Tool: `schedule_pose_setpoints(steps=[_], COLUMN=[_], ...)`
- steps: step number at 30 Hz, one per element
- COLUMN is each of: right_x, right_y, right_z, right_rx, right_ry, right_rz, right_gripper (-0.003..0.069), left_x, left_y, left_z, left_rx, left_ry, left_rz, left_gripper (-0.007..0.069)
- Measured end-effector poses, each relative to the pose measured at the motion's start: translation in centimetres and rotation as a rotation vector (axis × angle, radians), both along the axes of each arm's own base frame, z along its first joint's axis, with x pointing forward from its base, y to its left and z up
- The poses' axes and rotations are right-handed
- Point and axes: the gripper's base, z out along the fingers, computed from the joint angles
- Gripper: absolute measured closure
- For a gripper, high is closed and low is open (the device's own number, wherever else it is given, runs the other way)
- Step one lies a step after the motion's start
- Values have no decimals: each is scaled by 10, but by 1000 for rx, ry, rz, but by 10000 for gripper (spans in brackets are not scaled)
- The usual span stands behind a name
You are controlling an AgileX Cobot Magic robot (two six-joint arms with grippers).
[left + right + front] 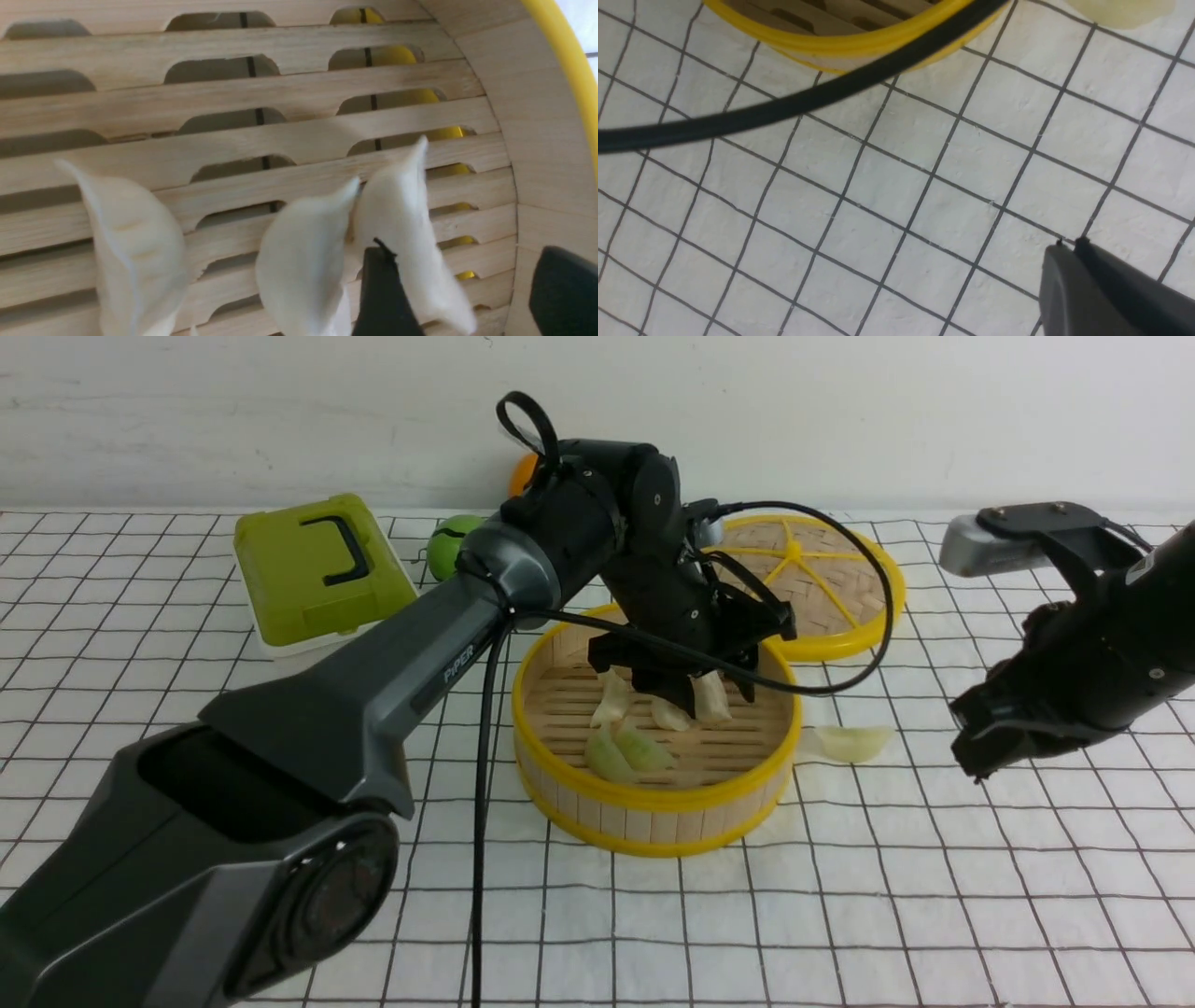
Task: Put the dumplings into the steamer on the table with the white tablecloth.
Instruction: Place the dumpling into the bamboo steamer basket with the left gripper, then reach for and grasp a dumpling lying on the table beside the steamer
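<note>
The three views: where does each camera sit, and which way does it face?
Front view: between the arms, facing forward over the table; left arm and right arm show.
Left wrist view: looking down into the steamer at three white dumplings; open left gripper shows.
Right wrist view: looking down at the table; shut right gripper shows.
Shared: all three see the steamer.

Bright, even, diffuse lighting from above in all three views; no glare noted. Shadows soft and faint: around the base of the steamer (653, 821) on the tablecloth (934, 915), and beneath the dumplings (299, 261) on the slats. Front view fairly sharp; near end of the left arm (308, 709) slightly soft. Left wrist view soft at close range, dumpling edges smeared. Right wrist view mildly blurred, cable (784, 105) out of focus.
</note>
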Motion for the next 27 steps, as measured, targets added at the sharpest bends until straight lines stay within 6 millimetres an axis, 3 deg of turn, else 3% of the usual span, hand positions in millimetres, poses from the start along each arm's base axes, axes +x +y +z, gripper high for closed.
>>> schedule_pose_setpoints(steps=[4,8,11,12,14,16,17,18,19,22,24,25,26,27], right_x=[0,0,3,4,7,14,14,17,22,35,43,52,54,65], right_y=[0,0,-1,-1,-1,-1,-2,-2,-2,-1,0,0,1,1], right_z=[0,0,1,1,2,0,0,-1,-5,-14,-18,-23,-26,-33], right_rx=[0,0,-12,-14,-28,-53,-55,-61,-70,-92,-98,-109,-114,-132], right_ry=[0,-3,-48,-54,-105,-160,-165,-184,-203,-217,-212,-213,-208,-208], right_rz=[1,0,14,16,35,64,66,71,75,102,108,116,119,133], right_gripper=[639,638,636,636,632,622,621,614,591,470,405,314,293,214], left_x=[-2,-6,-19,-19,-32,-52,-54,-61,-74,-113,-126,-152,-158,-176], left_y=[1,3,11,11,20,37,39,45,57,88,98,118,122,137], left_z=[0,16,64,64,98,151,154,170,197,252,263,283,285,286], left_rx=[9,9,0,0,23,51,54,60,72,91,107,122,128,165], left_ry=[23,1,-82,-82,-138,-266,-276,-318,-386,-513,-535,-573,-576,-569], left_rz=[-6,-30,-84,-84,-131,-180,-182,-187,-188,-171,-165,-153,-149,-146], left_gripper=[197,197,197,197,197,212,217,228,254,340,385,457,465,527])
